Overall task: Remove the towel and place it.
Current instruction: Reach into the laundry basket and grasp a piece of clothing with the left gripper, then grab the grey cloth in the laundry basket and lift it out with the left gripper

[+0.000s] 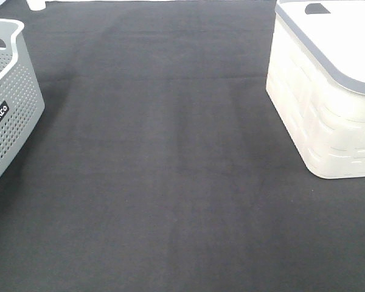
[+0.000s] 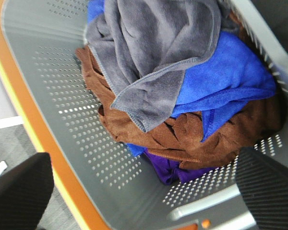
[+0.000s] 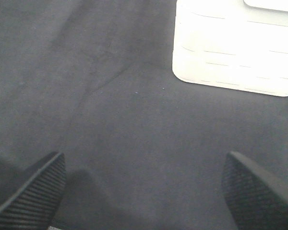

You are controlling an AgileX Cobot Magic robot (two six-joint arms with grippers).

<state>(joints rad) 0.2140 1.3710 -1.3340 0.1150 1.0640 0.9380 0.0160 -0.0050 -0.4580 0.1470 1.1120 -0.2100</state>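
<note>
The towel (image 2: 149, 52), a grey-lavender microfibre cloth with stitched edges, lies crumpled on top of a pile inside the grey perforated basket (image 2: 62, 96). My left gripper (image 2: 144, 191) hovers over this pile with its jaws wide open and nothing between them. Over the black table covering (image 3: 110, 105), my right gripper (image 3: 144, 191) is also open and holds nothing. The exterior high view shows neither gripper, and the basket (image 1: 6, 103) at its left edge hides its contents.
Under the towel lie a blue cloth (image 2: 225, 76), a brown cloth (image 2: 182, 139) and a purple cloth (image 2: 168, 167). A white lidded bin (image 1: 322, 109) stands at the right back of the table, also seen as the white bin (image 3: 230, 48) ahead of the right gripper.
</note>
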